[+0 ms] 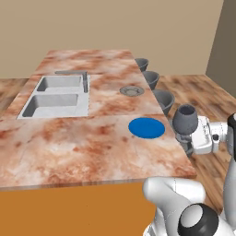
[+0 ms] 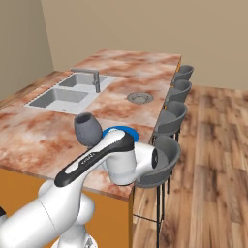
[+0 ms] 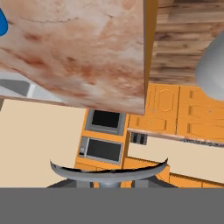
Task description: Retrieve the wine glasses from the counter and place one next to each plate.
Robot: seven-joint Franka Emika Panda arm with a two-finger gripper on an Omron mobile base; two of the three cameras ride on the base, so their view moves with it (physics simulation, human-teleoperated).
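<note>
The claw [image 1: 188,140] is closed narrowly on the stem of one wine glass [image 1: 185,118], which stands upright with its bowl above the claw and its long axis near vertical. In the base views the glass is carried in the air above the near part of the table [image 1: 92,147], short of the blue plate. The blue plate [image 1: 146,127] lies flat on the table just beyond the held glass and slightly lower; this is the relation the coming move depends on: the glass must travel forward over the table and down onto bare stone beside the plate, not onto it. The right base view confirms that the glass sits close to the blue plate, partly in front of it from that angle. The grey plate [image 1: 132,91] lies farther along the table, between the blue plate and the far end, well apart from the claw, so the blue plate is judged the nearer target. A double sink [image 1: 57,97] with a faucet [image 1: 78,76] occupies the left part of the table, well clear of both plates. A row of grey stools lines the right side. The hand view looks past the table corner toward orange cabinets [image 3: 175,109]. No second glass is on the table.
</note>
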